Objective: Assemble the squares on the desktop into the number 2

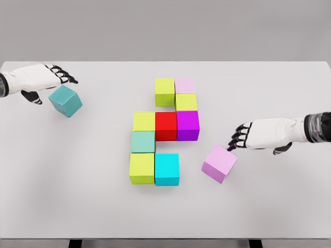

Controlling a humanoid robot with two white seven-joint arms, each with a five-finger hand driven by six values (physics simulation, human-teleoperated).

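A cluster of cubes sits mid-table: a lime cube and a pale pink cube at the top, a lime cube below the pink one, then a yellow-green cube, a red cube and a magenta cube in a row. Below them lie a mint cube, a lime cube and a cyan cube. A loose teal cube lies at the left, just under my left hand, whose fingers are spread. A loose lilac cube lies at the right; my right hand hovers open just above its upper right corner.
The white table spans the view, with its far edge along the top and its front edge near the bottom. Both arms reach in from the sides at about mid-height.
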